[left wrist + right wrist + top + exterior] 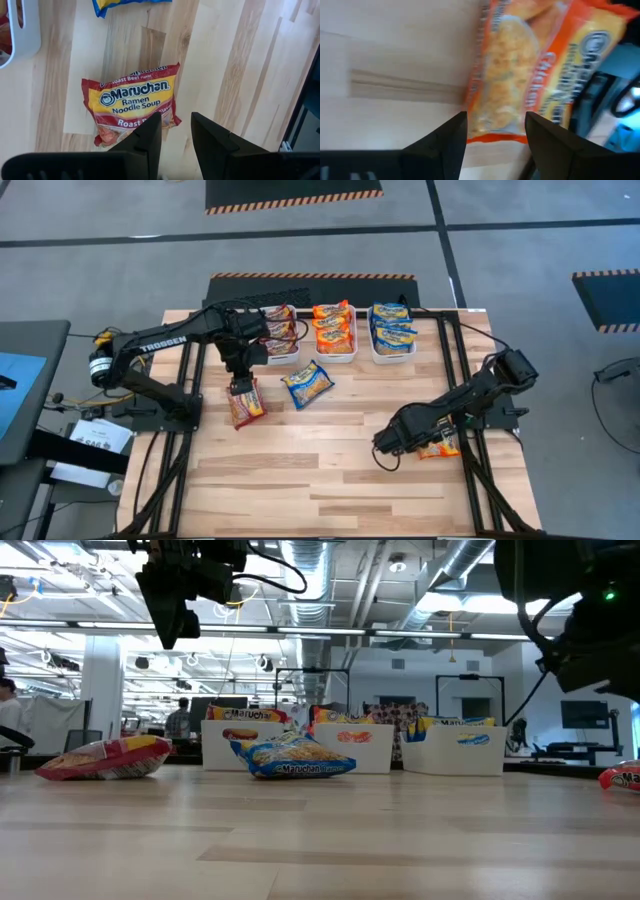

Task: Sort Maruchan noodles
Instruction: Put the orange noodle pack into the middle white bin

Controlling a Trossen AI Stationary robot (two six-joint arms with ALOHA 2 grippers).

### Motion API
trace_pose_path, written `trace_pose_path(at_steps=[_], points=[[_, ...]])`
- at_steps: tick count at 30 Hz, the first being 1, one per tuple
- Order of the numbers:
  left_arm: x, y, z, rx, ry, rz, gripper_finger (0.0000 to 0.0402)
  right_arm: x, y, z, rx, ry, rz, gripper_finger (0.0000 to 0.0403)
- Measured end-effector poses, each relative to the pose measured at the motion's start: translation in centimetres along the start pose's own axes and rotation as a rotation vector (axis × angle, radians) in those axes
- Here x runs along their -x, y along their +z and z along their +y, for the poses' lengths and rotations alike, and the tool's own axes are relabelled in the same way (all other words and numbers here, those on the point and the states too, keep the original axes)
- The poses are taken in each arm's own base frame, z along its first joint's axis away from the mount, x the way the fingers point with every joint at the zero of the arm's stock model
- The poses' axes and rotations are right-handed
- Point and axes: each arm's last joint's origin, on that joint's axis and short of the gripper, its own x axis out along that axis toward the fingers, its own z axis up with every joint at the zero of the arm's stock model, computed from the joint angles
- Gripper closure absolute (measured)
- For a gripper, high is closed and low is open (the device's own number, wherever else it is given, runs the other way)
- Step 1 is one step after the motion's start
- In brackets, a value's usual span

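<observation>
High view: bare table (330, 470) across the near half; three white bins (335, 352) line the far edge. A maroon packet (245, 402) lies under the left gripper (241, 383), a blue packet (307, 383) just beside.

Left wrist view: jaws part-open above the maroon packet, empty.

Right wrist view: the right gripper (496, 131) has its jaws part-open over an orange packet (520, 75) at the table's right edge.

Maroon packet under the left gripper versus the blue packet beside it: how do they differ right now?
The maroon packet is red and yellow, labelled Roast Beef; the blue packet is blue and yellow. The maroon packet lies directly below the left gripper, whose fingers stand apart above it; the blue packet has no gripper over it. The blue packet sits nearer the white bins; the maroon packet is farther out. Both lie loose on the table, unsorted.
</observation>
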Motion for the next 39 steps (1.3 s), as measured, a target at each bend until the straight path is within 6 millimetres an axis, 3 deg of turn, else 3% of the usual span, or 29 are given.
trace_pose_path(at_steps=[13, 24, 32, 39], points=[[0.0, 0.0, 0.0, -0.018, 0.001, -0.003, 0.0310, -0.5, 0.1, -0.3, -0.010, 0.022, -0.003, 0.0179], [0.0, 0.0, 0.0, -0.020, 0.002, -0.004, 0.0310, -3.6, 1.0, -1.0, -0.087, -0.011, 0.040, 0.0180], [0.0, 0.0, 0.0, -0.036, 0.002, -0.004, 0.0310, -4.0, 1.0, -1.0, -0.071, 0.000, 0.051, 0.0234], [0.0, 0.0, 0.0, -0.051, 0.003, -0.004, 0.0310, -3.8, 0.9, 0.3, -0.014, 0.134, 0.047, 0.0260]])
